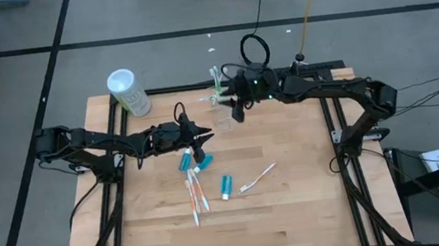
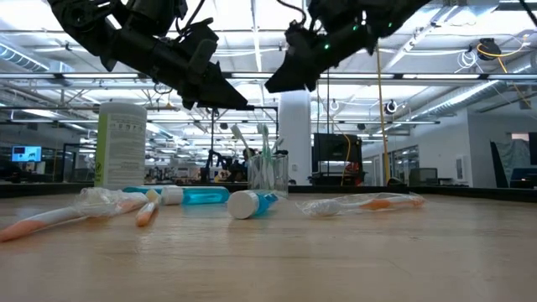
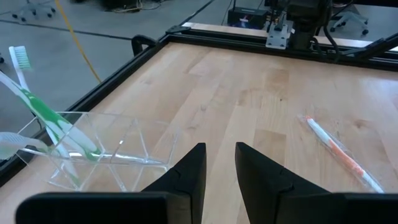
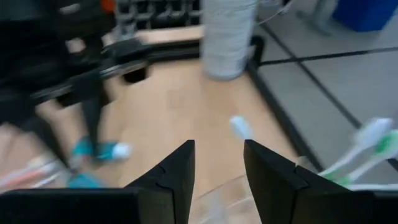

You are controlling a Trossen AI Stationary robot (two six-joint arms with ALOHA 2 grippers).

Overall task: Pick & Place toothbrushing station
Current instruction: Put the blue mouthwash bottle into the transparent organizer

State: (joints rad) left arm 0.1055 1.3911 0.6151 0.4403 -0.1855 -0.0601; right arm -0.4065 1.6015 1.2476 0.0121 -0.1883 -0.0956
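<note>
A clear plastic cup point(image 2: 268, 172) stands on its base near the table's far edge, with green-and-white toothbrushes point(image 1: 215, 80) standing in it. My right gripper point(image 1: 237, 114) hangs above and just beside the cup, open, with nothing between its fingers point(image 4: 217, 168). My left gripper point(image 1: 200, 150) hovers over the table's middle, open a little and holding nothing point(image 3: 219, 168), pointing toward the cup point(image 3: 93, 155). Three blue toothpaste tubes point(image 1: 184, 162) point(image 1: 226, 187) and several orange-accented toothbrushes point(image 1: 195, 196) point(image 1: 257, 178) lie flat on the wood.
A white canister with green print point(image 1: 129, 93) stands at the far left corner. Black rails point(image 1: 333, 139) frame the wooden top. Bare wood lies at the near side and right half point(image 1: 296, 214).
</note>
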